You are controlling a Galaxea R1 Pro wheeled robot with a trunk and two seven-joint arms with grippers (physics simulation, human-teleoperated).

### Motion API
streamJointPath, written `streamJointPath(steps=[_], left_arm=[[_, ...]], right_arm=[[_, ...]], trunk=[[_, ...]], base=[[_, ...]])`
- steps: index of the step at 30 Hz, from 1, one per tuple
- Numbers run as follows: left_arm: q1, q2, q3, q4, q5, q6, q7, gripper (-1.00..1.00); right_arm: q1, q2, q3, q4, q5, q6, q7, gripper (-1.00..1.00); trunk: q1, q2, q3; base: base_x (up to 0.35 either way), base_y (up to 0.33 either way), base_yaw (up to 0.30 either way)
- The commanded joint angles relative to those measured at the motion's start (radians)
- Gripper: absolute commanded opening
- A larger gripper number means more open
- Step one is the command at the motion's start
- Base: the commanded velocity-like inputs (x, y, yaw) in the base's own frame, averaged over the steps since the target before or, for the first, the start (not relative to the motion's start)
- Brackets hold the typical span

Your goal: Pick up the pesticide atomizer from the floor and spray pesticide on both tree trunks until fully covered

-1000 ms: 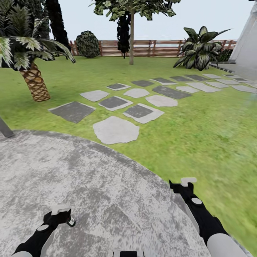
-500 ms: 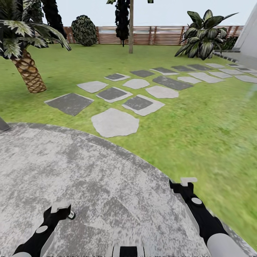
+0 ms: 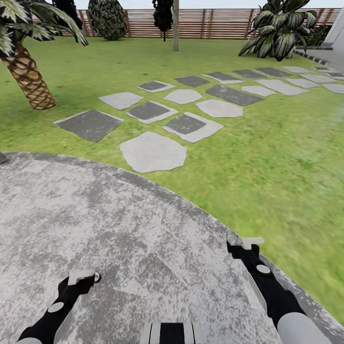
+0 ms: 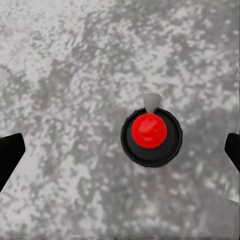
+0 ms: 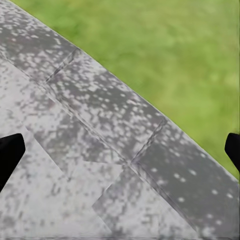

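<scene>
both jaws spread wide — pesticide atomizer (image 4: 151,137) upright on grey paving (image 3: 143,239), directly beneath left gripper (image 4: 120,150).

A: What do the arms look like in the head view?
B: Black forearms, each bearing a round grey disc; white rounded upper segments; pale grey-white fingertips on left gripper (image 3: 82,276) and right gripper (image 3: 252,242).
A: Wrist views?
B: Black finger edges.
</scene>
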Motion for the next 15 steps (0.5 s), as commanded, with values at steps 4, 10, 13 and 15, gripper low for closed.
streamJointPath(steps=[4, 10, 13, 15], left_arm=[[0.001, 0.000, 0.000, 0.000, 0.001, -0.001, 0.000, 1.00], [0.001, 0.000, 0.000, 0.001, 0.001, -0.001, 0.000, 1.00], [0.001, 0.000, 0.000, 0.000, -0.001, -0.002, 0.000, 1.00], [0.001, 0.000, 0.000, 0.000, -0.001, -0.002, 0.000, 1.00]], right_arm=[[0.000, 0.000, 0.000, 0.001, 0.000, 0.000, 0.000, 1.00], [0.000, 0.000, 0.000, 0.002, 0.001, 0.000, 0.000, 1.00], [0.000, 0.000, 0.000, 0.002, 0.001, 0.000, 0.000, 1.00], [0.000, 0.000, 0.000, 0.002, 0.001, 0.000, 0.000, 1.00]], trunk=[[0.002, -0.001, -0.022], [0.004, -0.002, -0.055], [0.006, -0.003, -0.071], [0.007, -0.004, -0.082]], base=[[0.000, 0.000, 0.000], [0.000, 0.000, 0.000], [0.000, 0.000, 0.000], [0.000, 0.000, 0.000]])
